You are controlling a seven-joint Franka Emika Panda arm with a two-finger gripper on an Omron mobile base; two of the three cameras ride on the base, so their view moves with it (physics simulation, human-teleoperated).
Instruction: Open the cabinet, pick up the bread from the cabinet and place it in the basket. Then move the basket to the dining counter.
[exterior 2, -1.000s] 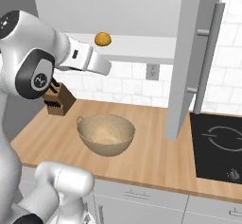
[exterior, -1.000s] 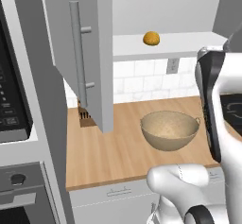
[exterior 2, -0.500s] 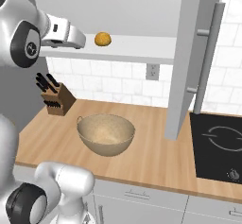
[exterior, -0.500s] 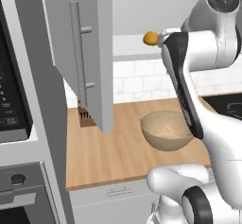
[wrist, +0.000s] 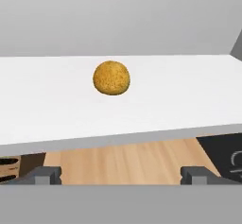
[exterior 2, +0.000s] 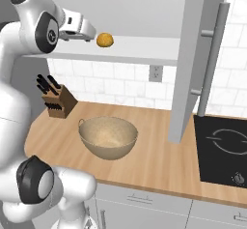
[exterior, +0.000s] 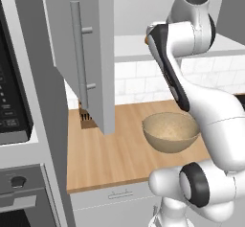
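Bread (wrist: 111, 78) alone on open cabinet (exterior 2: 144, 49) shelf — basket (exterior 2: 108, 137) empty — gripper (wrist: 121, 175) jaws wide apart.

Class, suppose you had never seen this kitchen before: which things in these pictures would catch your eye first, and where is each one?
The bread stands out, a golden-brown bun alone on the white shelf of the opened cabinet, with the open end effector level with it and not touching. Below, the basket sits on the wooden worktop, and a knife block stands against the white tiles behind it.
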